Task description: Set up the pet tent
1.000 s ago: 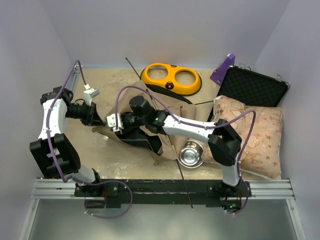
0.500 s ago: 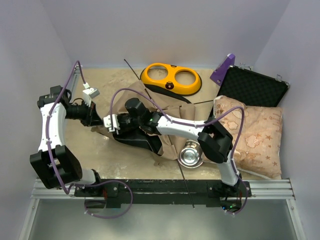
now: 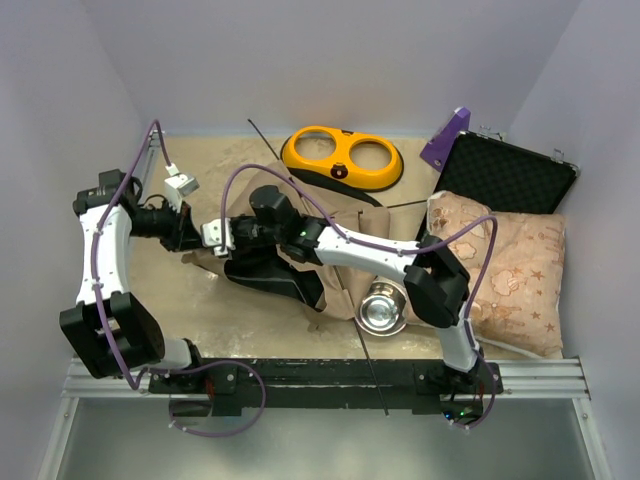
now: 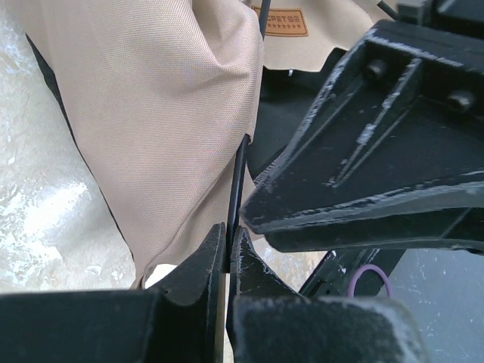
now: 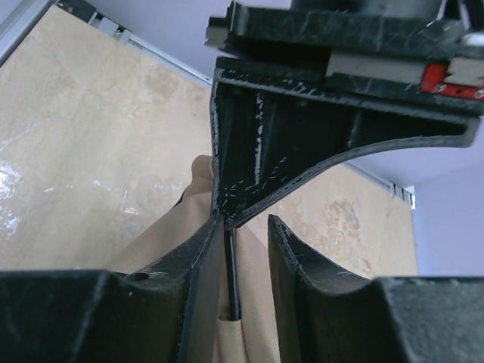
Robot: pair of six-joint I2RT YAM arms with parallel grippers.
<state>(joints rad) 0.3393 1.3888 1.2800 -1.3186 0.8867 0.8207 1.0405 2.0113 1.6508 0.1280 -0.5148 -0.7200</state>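
**Two claws at one tent pole**

We found the pet tent [image 3: 300,270] lying collapsed near the middle of the bench [image 3: 200,310], its tan fabric rumpled and its black lining showing. At the tent's left end, toward the bench's left edge, the left gripper [image 4: 228,234] was pinched fully closed on a thin black pole [image 4: 238,174]. The right gripper [image 5: 243,223] faced it, very close. Its jaws stood partly apart with the pole between them and a gap beside it, so it was not clamped. A yellow feeder [image 3: 342,158] sat at the far edge.
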